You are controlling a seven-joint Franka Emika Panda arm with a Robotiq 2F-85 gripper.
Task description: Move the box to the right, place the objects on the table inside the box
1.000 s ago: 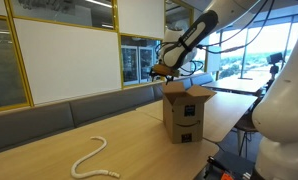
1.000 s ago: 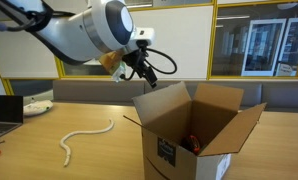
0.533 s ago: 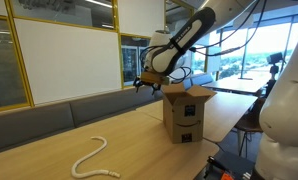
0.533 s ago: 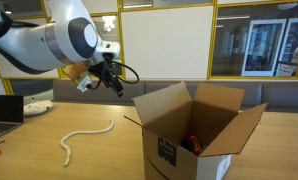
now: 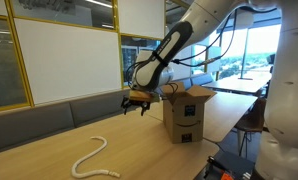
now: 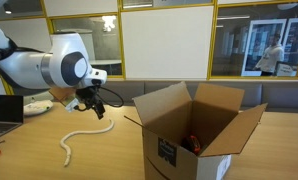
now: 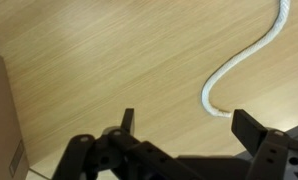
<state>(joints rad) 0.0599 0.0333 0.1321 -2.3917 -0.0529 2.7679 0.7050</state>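
An open cardboard box [image 5: 187,112] [image 6: 196,130] stands on the wooden table [image 5: 139,150], with a small red object [image 6: 192,142] inside it. A white rope [image 5: 94,158] [image 6: 84,137] lies curled on the table; it also shows in the wrist view [image 7: 244,60]. My gripper [image 5: 136,102] [image 6: 92,107] [image 7: 184,125] is open and empty. It hangs above the table between the box and the rope, clear of both.
A laptop [image 6: 4,108] and a white item [image 6: 37,106] sit at the far end of the table. A bench [image 5: 59,115] runs along the glass wall behind. The box's edge shows in the wrist view [image 7: 1,120].
My gripper has moved away from above the box and down towards the table, closer to the rope. The box and rope have not moved.
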